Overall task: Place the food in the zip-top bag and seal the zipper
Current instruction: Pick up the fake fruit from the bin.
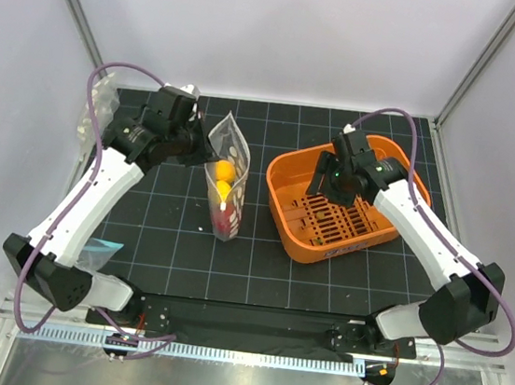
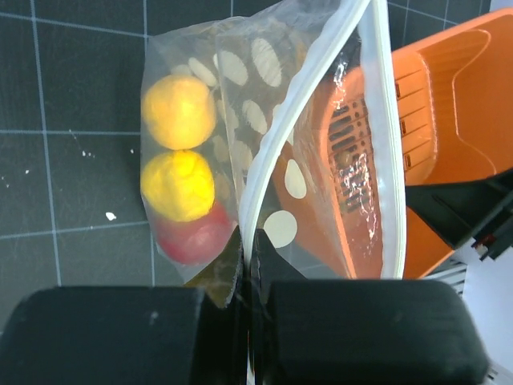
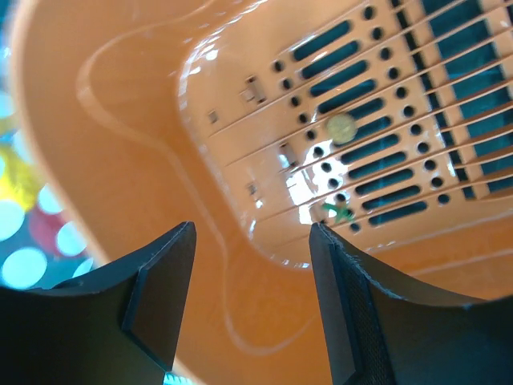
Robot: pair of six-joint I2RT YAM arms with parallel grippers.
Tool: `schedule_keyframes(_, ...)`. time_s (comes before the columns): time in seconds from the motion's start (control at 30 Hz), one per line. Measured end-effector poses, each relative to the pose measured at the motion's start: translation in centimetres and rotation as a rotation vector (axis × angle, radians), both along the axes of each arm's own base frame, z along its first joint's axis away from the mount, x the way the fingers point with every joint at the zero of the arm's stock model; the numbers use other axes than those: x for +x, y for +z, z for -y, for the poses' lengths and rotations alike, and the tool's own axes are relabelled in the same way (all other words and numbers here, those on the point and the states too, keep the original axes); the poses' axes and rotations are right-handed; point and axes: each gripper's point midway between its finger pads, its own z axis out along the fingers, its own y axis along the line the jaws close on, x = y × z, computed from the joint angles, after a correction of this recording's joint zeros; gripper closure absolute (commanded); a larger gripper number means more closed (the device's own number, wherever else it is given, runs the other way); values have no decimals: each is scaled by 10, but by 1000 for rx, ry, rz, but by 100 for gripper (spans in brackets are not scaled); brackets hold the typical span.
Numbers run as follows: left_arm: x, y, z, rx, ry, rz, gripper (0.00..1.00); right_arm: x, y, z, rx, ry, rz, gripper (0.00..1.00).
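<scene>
The zip-top bag (image 1: pixel 224 188), clear with white dots, stands on the black mat with its mouth open. Inside it are an orange fruit (image 2: pixel 178 111), a yellow fruit (image 2: pixel 178 184) and a red fruit (image 2: pixel 196 239). My left gripper (image 2: pixel 250 241) is shut on the bag's rim at the white zipper (image 2: pixel 272 144); it is at the bag's upper left in the top view (image 1: pixel 207 155). My right gripper (image 3: pixel 252 265) is open and empty, above the orange basket (image 3: pixel 120 120), at its left part in the top view (image 1: pixel 329 187).
The orange slotted basket (image 1: pixel 283 172) stands just right of the bag. A bundle of clear plastic (image 1: pixel 99 107) lies at the back left, and another clear bag (image 1: pixel 100 248) by the left arm's base. Enclosure walls stand on three sides.
</scene>
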Motion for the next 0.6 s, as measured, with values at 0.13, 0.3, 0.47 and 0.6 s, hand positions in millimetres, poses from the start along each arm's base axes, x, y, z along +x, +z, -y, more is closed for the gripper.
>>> schedule_keyframes(0.13, 9, -12, 3, 9, 4, -6, 100, 11, -25, 19, 17, -43, -40, 35)
schedule_keyframes(0.3, 21, -24, 7, 41, -7, -42, 100, 18, -46, 22, 6, -11, -107, 36)
schedule_keyframes(0.47, 55, -32, 24, 47, -66, -86, 100, 26, -71, 19, -42, 40, -179, 43)
schedule_keyframes(0.6, 61, -52, 29, 59, -103, -130, 100, 22, -95, 29, -68, 30, -237, 43)
